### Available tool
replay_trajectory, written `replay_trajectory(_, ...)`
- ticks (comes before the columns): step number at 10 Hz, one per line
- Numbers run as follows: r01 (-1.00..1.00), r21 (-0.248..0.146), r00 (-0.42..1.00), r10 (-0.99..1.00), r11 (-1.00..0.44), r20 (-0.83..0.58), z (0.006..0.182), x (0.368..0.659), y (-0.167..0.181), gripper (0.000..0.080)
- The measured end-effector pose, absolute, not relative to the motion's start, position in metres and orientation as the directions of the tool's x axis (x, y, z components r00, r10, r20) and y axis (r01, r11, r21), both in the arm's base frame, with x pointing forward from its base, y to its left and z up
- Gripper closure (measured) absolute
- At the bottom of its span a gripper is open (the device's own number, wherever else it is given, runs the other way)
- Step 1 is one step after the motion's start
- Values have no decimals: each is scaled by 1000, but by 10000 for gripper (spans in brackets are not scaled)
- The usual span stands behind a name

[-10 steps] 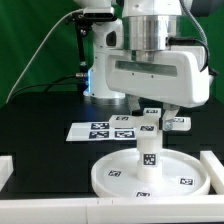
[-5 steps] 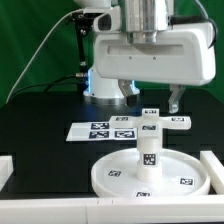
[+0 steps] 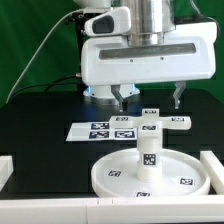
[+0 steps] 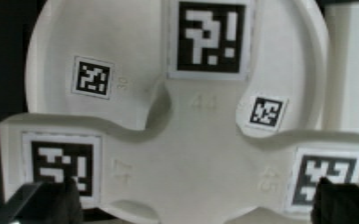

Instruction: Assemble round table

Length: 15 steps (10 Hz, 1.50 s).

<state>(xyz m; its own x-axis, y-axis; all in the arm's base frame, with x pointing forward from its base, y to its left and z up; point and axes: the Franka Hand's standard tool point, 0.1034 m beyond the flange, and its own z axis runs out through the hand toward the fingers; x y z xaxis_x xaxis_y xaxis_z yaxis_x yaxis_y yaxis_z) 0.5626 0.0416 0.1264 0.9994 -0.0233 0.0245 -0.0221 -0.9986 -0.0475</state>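
With my tool point(image 3: 148, 97) wide and empty above the cross-shaped base point(image 3: 161, 122), which sits on the leg point(image 3: 148, 152) upright in the round disc point(image 3: 120, 178) on the worktop point(image 3: 40, 125), I should descend centred before gripping

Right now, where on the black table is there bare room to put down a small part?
Free: the black table on the exterior view's left, between the round disc and the white border, below the marker board. Crowded: the middle, where the leg and cross-shaped base stand under the open fingers.
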Motion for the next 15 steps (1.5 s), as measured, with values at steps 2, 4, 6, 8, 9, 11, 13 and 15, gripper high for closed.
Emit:
replay_trajectory(2,114,-39,993,113,-993,27,126,562,38,150)
replay_trajectory(4,242,-30,970,241,-970,29,125,561,38,150)
replay_trajectory(6,497,-7,868,497,-868,20,123,560,48,150)
replay_trajectory(8,510,-5,860,510,-860,19,123,560,44,150)
replay_trajectory(9,510,5,860,510,-860,29,121,560,44,150)
replay_trajectory(11,509,16,860,509,-861,31,111,556,41,150)
replay_trajectory(13,511,35,858,512,-859,49,108,561,40,150)
replay_trajectory(15,523,44,850,524,-852,52,106,562,43,150)
